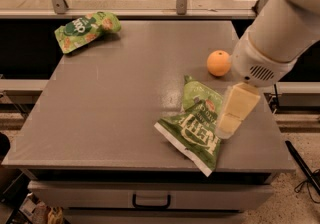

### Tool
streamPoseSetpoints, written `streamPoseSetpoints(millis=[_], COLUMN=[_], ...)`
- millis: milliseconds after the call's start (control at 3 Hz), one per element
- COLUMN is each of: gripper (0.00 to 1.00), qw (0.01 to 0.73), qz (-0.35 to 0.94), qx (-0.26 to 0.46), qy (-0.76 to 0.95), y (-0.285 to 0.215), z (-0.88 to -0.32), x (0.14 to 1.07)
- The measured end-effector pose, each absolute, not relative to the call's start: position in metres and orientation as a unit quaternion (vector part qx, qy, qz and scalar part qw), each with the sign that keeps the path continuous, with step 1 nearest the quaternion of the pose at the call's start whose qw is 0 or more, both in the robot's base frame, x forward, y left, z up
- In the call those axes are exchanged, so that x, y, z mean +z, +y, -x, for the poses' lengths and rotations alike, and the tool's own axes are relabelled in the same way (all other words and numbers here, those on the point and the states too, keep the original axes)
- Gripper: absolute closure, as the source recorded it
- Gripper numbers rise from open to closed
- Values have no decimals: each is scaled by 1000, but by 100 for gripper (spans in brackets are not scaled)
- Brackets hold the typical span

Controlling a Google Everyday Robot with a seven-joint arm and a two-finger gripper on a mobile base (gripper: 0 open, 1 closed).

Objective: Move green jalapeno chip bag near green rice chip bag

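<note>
Hovering end effector (226, 129) just beside green jalapeno chip bag (194, 127)

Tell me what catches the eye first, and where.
The white arm fills the right side, its claw hanging at the right edge of the green jalapeno chip bag near the front of the table. An orange sits behind; the green rice chip bag lies at the far-left corner.
</note>
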State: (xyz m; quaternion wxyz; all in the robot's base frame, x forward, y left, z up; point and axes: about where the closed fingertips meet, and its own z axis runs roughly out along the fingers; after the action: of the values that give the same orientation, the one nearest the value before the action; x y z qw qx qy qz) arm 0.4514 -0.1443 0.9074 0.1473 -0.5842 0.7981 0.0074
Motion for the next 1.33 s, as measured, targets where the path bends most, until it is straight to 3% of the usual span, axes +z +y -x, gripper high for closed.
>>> streamPoseSetpoints(millis=[667,1333], gripper=[0,43], qw=[167,179], qz=[583,591], qx=[70,85], qy=[792,782], y=[-96,-66], z=[-443,-441], x=[856,842])
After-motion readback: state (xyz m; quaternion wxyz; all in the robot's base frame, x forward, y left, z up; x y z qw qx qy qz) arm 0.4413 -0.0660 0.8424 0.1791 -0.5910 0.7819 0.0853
